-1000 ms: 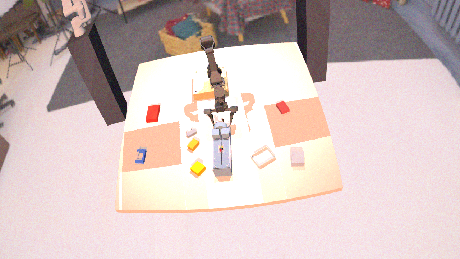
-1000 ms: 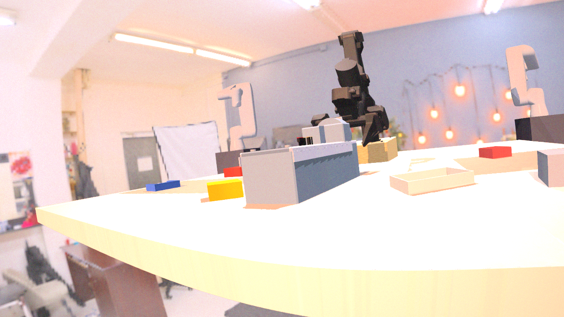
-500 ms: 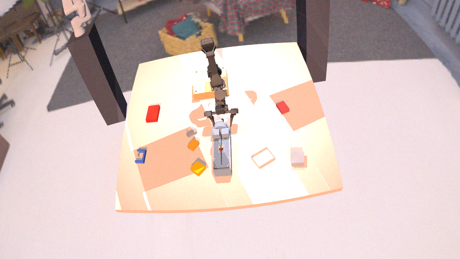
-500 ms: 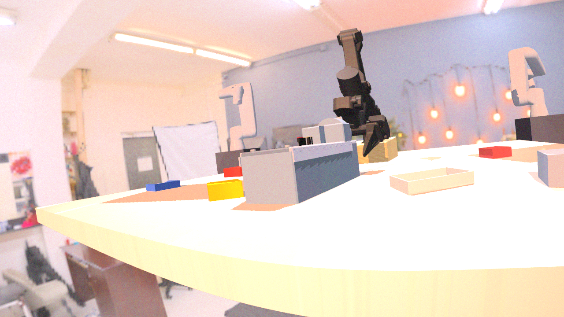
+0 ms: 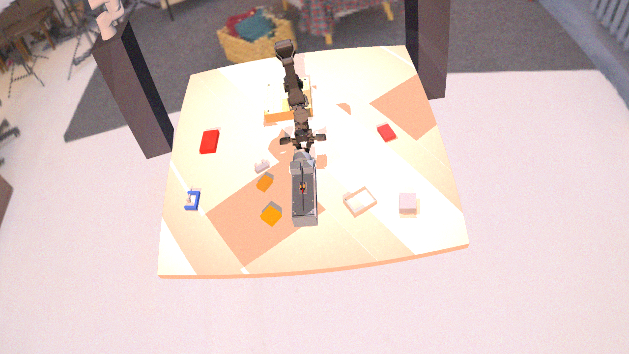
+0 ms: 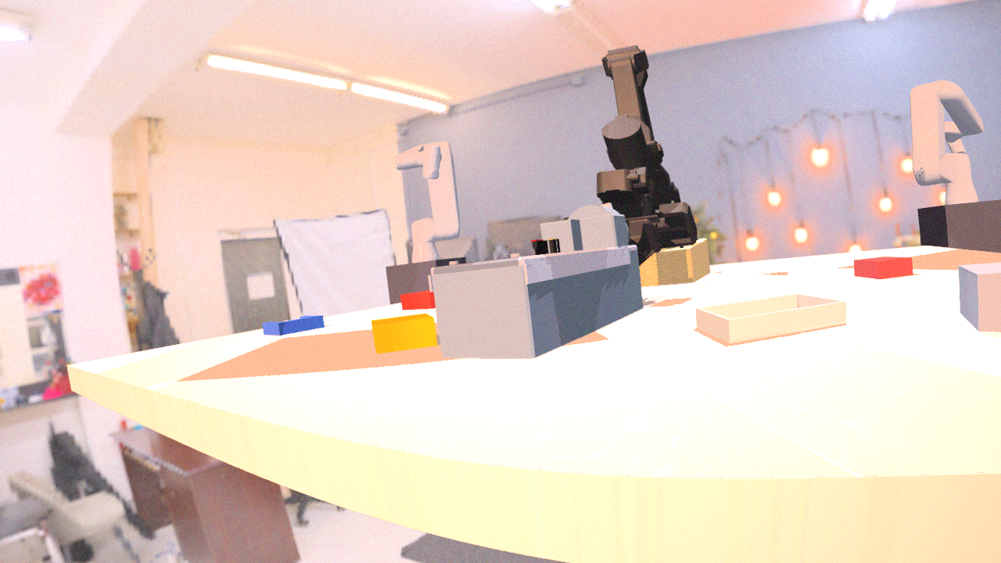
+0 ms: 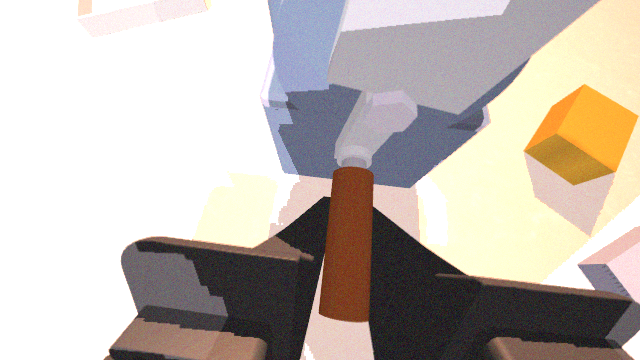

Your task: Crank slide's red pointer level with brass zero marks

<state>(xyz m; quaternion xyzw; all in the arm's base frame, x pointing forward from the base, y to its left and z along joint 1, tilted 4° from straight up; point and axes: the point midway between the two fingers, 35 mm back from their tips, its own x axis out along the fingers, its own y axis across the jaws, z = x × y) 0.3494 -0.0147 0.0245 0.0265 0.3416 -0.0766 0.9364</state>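
Note:
The grey slide machine stands on the table, its crank end toward the arm. Its red pointer shows in the top view just beyond the brass zero marks, on the side away from the crank, not level with them. In the wrist view the grey crank arm leads to a brown handle. My gripper is shut on that handle, one black finger on each side. In the top and exterior views the handle is hidden.
Two orange blocks and a small grey part lie left of the machine in the top view. A blue bracket and a red block lie farther left. Right are an open tray, a pinkish-grey box and another red block.

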